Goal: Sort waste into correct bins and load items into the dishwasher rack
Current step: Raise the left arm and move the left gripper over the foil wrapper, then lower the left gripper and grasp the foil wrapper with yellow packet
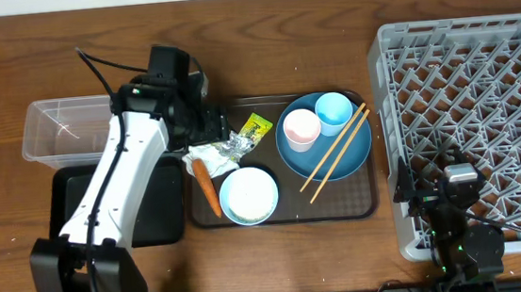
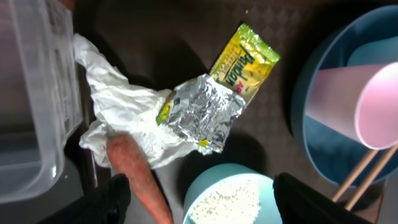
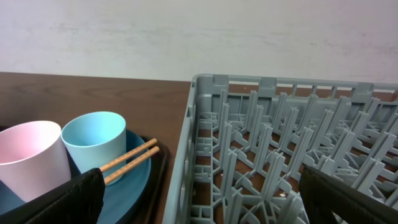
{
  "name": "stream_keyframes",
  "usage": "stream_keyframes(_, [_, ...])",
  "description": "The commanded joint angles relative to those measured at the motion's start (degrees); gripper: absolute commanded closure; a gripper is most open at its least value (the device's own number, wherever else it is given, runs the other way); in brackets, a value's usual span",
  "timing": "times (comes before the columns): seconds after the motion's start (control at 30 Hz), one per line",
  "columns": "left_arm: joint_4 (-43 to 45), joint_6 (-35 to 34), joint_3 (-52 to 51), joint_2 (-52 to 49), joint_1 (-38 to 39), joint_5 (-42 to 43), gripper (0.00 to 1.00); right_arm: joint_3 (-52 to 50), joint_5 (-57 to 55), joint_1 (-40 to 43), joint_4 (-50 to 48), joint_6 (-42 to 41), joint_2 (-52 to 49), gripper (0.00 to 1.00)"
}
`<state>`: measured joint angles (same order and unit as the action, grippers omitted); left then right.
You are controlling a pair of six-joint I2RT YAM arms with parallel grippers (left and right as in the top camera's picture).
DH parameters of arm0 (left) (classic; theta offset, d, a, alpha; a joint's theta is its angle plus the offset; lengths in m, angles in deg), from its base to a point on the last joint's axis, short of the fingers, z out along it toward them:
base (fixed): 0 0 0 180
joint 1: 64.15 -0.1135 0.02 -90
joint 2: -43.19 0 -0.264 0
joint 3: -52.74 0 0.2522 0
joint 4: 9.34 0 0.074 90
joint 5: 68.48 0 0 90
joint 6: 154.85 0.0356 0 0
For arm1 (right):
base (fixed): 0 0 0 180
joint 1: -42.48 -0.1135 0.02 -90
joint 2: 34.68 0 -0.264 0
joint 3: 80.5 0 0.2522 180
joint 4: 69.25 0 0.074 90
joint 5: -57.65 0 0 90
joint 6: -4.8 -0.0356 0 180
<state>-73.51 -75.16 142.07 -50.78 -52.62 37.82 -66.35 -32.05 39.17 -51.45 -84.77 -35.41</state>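
My left gripper (image 2: 199, 202) is open and empty, hovering over the waste on the brown tray. Below it lie the crumpled white tissue (image 2: 124, 112), the silver foil (image 2: 205, 112), the yellow-green wrapper (image 2: 245, 62) and the orange carrot (image 2: 140, 180). The pale bowl (image 2: 230, 196) holds white rice. The blue plate (image 1: 324, 136) carries the pink cup (image 1: 301, 129), the light blue cup (image 1: 333, 111) and the chopsticks (image 1: 335, 154). My right gripper (image 3: 199, 199) is open and empty over the grey rack's (image 1: 476, 127) front left corner.
The clear tub (image 1: 61, 133) stands at the left, the black tray (image 1: 152, 207) in front of it under my left arm. The brown serving tray (image 1: 285, 215) holds the dishes and waste. The rack fills the right side.
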Motion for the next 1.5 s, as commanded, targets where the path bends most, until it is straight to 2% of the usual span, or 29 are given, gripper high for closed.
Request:
stream_keyframes(0.0, [1.5, 0.1, -1.7, -0.5, 0.1, -0.5, 0.23, -0.1, 0.2, 0.6, 0.2, -0.8, 0.0, 0.01])
stream_keyframes(0.83, [16.3, 0.1, -12.7, -0.5, 0.1, -2.4, 0.23, -0.1, 0.1, 0.6, 0.2, -0.8, 0.0, 0.01])
stream_keyframes(1.47, [17.5, 0.1, -13.2, -0.5, 0.0, -2.4, 0.22, -0.1, 0.2, 0.6, 0.2, -0.8, 0.0, 0.01])
